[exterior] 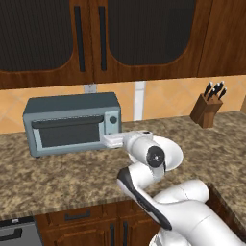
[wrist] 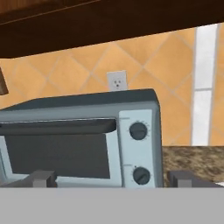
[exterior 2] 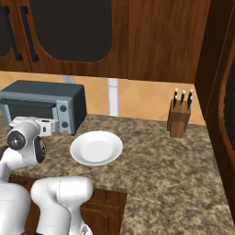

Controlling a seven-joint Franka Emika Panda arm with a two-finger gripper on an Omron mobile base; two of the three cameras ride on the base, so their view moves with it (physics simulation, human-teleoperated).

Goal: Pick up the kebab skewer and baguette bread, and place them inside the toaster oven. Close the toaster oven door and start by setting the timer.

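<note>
The white arm's two-finger gripper, its jaws spread wide and holding nothing, faced the boxy blue-grey toaster oven on the speckled brown granite counter. The oven's dark-glass door stood shut, its two dark knobs close ahead of the hand. Judging by this, the timer step appeared to be in hand; the next move would call for closing on a knob. A round white plate and a wooden knife block stood below dark wooden cabinets.

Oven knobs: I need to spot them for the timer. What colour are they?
Dark grey knobs, on the oven's pale panel; hand view.
</note>
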